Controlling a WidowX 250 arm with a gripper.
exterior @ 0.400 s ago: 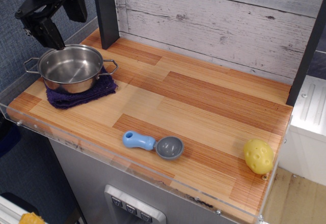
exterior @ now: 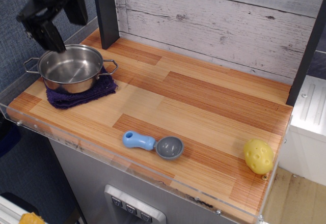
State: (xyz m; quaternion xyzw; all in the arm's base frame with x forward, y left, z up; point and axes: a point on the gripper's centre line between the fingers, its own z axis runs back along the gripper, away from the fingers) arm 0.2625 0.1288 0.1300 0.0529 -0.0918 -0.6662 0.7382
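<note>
My black gripper (exterior: 51,42) hangs at the far left, just above the back rim of a steel pot (exterior: 70,68). Its fingers point down and look wide open, with nothing visible between them, though the dark shape makes this hard to judge. The pot is empty and sits on a folded purple cloth (exterior: 84,93). Near the front edge lies a scoop with a blue handle and a grey bowl (exterior: 153,144). A yellow lemon-like toy (exterior: 258,156) rests at the front right corner.
The wooden counter (exterior: 204,102) has a clear plastic lip along its front and right sides. A dark post (exterior: 106,12) stands right behind the pot. Another dark post (exterior: 308,46) rises at the right edge. A whitewashed plank wall backs the counter.
The gripper has shifted slightly, a little down above the pot. Everything on the counter stays put.
</note>
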